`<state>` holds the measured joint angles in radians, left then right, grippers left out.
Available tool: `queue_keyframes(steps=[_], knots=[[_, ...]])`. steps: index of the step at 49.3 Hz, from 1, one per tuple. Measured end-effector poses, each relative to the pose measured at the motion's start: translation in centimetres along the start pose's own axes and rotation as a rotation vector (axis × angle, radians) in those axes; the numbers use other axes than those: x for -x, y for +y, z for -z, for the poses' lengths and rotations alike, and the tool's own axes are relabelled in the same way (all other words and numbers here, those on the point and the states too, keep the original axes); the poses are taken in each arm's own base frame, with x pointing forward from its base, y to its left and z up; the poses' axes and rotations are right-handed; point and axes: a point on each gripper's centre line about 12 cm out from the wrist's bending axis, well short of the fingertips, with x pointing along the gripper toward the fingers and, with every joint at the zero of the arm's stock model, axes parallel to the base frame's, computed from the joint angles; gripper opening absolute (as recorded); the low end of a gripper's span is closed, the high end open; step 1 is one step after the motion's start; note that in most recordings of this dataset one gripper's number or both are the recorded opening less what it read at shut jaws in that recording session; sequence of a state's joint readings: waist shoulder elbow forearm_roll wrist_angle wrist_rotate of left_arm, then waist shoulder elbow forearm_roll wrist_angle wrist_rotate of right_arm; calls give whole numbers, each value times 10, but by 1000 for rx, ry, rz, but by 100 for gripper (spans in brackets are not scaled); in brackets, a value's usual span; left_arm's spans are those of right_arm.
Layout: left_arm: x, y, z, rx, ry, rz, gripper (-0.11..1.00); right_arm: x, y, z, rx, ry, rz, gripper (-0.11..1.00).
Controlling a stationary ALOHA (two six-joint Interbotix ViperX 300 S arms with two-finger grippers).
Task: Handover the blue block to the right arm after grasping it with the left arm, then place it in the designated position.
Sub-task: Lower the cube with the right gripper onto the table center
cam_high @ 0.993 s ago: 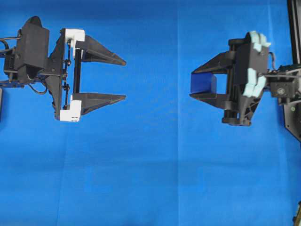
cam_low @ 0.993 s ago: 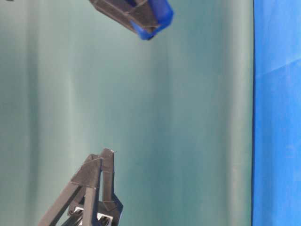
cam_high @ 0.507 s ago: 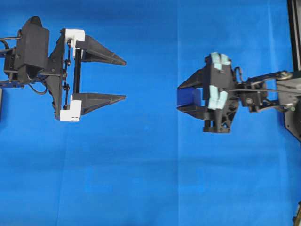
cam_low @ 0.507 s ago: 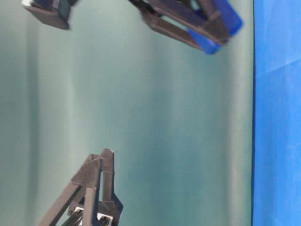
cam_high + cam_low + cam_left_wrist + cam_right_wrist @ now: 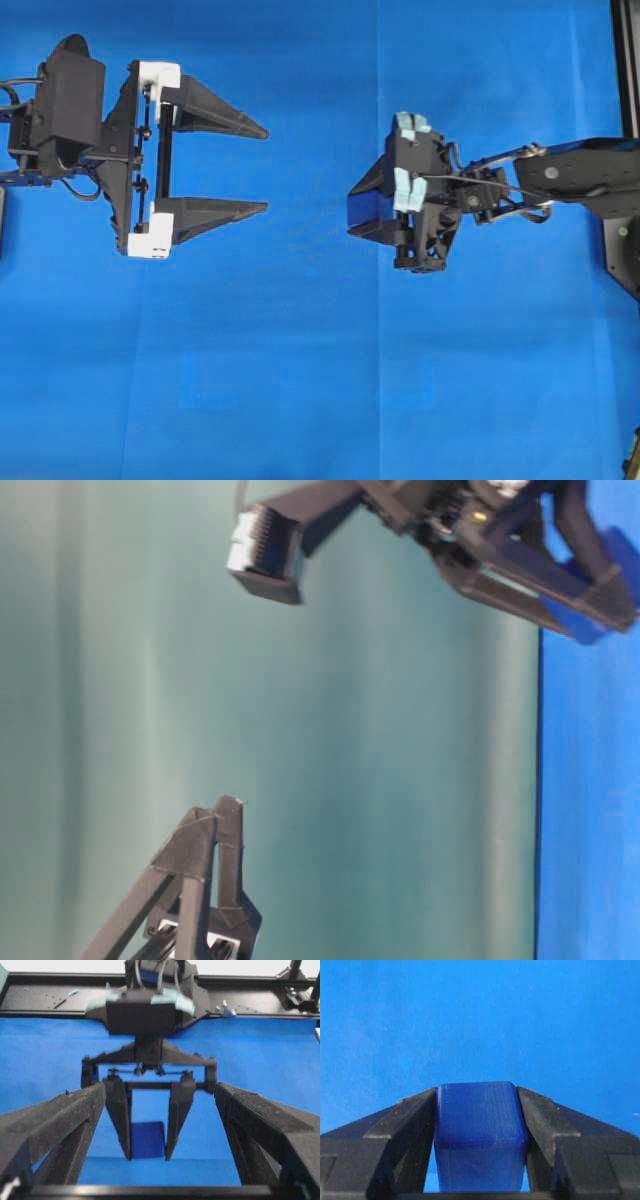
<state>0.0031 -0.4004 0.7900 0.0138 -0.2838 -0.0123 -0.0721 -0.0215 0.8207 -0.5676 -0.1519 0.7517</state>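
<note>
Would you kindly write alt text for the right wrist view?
The right claw grips the blue block between its two black fingers, seen close up. Plain blue cloth fills the background.

One camera hangs overhead, looking straight down on the blue cloth (image 5: 300,380) with an arm at nine o'clock and another at three. A second sits at table level, turned sideways against a teal backdrop (image 5: 300,730). Each wrist camera looks out close between its own fingers; the left one faces the right arm (image 5: 145,1010), which the overhead also shows.
</note>
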Motion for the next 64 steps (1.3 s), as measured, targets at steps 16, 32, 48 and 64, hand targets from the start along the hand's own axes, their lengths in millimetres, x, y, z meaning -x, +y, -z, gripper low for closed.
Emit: queue_keyframes(steps=[16, 32, 48, 64], knots=[[0, 0, 0, -2, 2, 0, 93, -31, -5, 8, -15, 13, -31, 42], [0, 1, 0, 0, 2, -2, 93, -45, -5, 12, -22, 8, -60, 42], [0, 1, 0, -1, 0, -2, 93, -45, -4, 12, -23, 6, -63, 41], [0, 0, 0, -2, 2, 0, 93, -46, -5, 10, -67, -4, -52, 89]])
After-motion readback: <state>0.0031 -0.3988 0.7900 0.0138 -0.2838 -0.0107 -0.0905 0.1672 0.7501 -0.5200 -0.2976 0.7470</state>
